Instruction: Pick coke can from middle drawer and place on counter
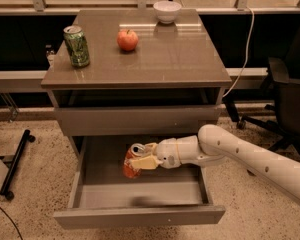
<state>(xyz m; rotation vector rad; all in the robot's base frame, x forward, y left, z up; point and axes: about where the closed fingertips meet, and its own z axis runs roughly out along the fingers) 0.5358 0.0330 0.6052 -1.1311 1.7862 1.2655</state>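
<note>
In the camera view, I am seeing the arm (250, 156) reaching in from the right, low and in front of the cabinet, with the gripper (142, 155) sitting inside the pulled-out middle drawer (140, 216). The jaws are clasping the coke can (130, 168), one pale finger lying across its side and the other showing up by its silver top. The can is leaning, its top tipping toward the right, and it is sitting over the left-centre of the drawer's grey floor. I cannot tell whether its base is touching that floor; a dark shadow is lying on the floor nearer the front panel.

Above, the drawer front over it is sitting flush. The counter (155, 64) is carrying three things, all well apart from each other: a green can (77, 45) standing upright near the left edge, a red apple (127, 39) toward the middle, and a white bowl (167, 11) at the back edge. A dark office chair (290, 99) is standing to the right of the cabinet, and a white cable (247, 49) is hanging down beside it.
</note>
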